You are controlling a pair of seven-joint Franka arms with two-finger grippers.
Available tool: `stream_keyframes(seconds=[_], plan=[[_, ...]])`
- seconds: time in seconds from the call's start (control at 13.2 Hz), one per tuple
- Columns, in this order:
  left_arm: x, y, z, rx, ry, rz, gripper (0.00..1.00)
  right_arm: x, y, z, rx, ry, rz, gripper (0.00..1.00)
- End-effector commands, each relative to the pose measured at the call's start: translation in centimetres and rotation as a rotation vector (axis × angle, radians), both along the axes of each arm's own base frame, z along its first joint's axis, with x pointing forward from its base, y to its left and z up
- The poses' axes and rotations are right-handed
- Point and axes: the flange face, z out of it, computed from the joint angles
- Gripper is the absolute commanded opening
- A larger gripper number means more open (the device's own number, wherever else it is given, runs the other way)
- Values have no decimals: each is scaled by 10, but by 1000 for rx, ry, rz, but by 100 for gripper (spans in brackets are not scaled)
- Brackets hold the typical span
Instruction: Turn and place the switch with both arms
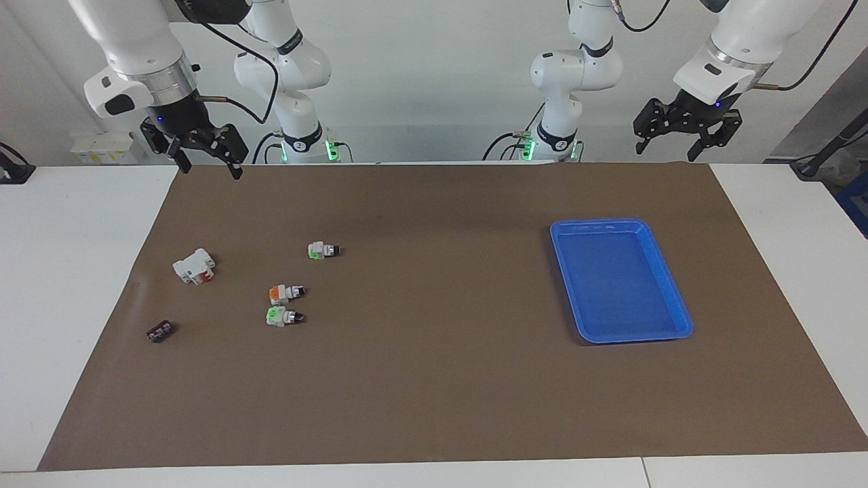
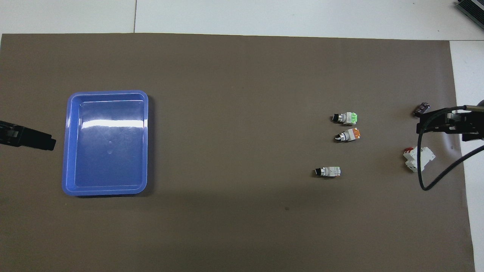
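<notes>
Three small switches lie on the brown mat toward the right arm's end. The one nearest the robots (image 1: 324, 250) (image 2: 328, 171) has a white-grey body, a green end and a black tip. An orange-ended switch (image 1: 286, 293) (image 2: 348, 135) lies farther out. A green-ended switch (image 1: 283, 316) (image 2: 345, 118) lies just past it. My right gripper (image 1: 209, 166) (image 2: 421, 124) hangs open and holds nothing, high over the mat's edge at its own end. My left gripper (image 1: 678, 146) (image 2: 47, 141) hangs open and holds nothing, over the mat's edge at its own end, beside the tray.
A blue tray (image 1: 597, 224) (image 2: 107, 92) with nothing in it sits toward the left arm's end. A white block with a red part (image 1: 194, 266) (image 2: 418, 158) and a flat black piece (image 1: 161, 331) (image 2: 421, 108) lie at the right arm's end. A black cable (image 2: 435, 177) loops over that block.
</notes>
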Motion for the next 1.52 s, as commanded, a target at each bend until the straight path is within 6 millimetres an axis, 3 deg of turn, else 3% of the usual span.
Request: stream_keyframes(seconds=[0.0, 1.14, 1.44], plan=[[-8, 2, 0, 18, 0, -6, 100, -7, 1, 1, 22, -16, -18, 100], [-8, 3, 0, 18, 0, -4, 100, -13, -4, 5, 21, -18, -26, 100], [-8, 3, 0, 18, 0, -4, 100, -15, -1, -3, 22, -4, -161, 100]])
